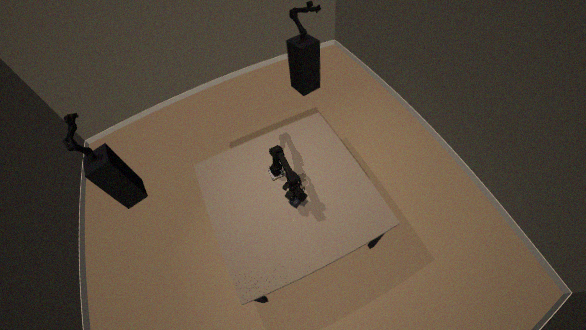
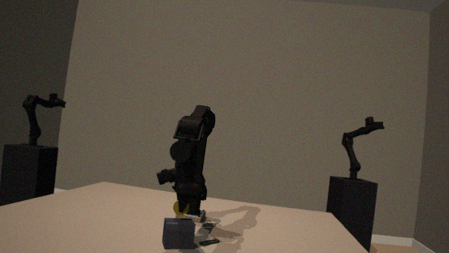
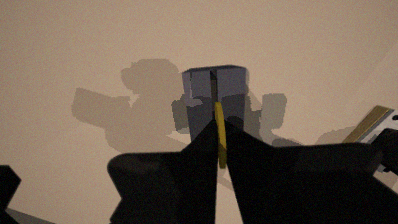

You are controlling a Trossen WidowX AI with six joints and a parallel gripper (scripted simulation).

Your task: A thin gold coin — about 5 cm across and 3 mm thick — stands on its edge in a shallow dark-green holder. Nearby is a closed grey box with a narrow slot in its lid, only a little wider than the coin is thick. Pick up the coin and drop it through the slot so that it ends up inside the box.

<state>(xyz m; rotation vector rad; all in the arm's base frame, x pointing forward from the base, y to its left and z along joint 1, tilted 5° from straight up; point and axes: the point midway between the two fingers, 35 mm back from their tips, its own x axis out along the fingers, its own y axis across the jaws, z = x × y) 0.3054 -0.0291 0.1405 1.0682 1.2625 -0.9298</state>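
My gripper is shut on the gold coin, which shows almost edge-on between the fingertips in the wrist view. In the exterior view the coin appears as an upright disc just above the outline of the grey box. In the wrist view the dark slot runs up the lid, and the coin's far end overlaps its near part, leaning slightly off its line. The exact height gap is unclear. The dark-green holder lies empty beside the box. The fingers hide the box's near side.
The arm's base plate stands behind the box on the pale table. Two other arms stand on dark pedestals away from the table. Arm shadows fall around the box.
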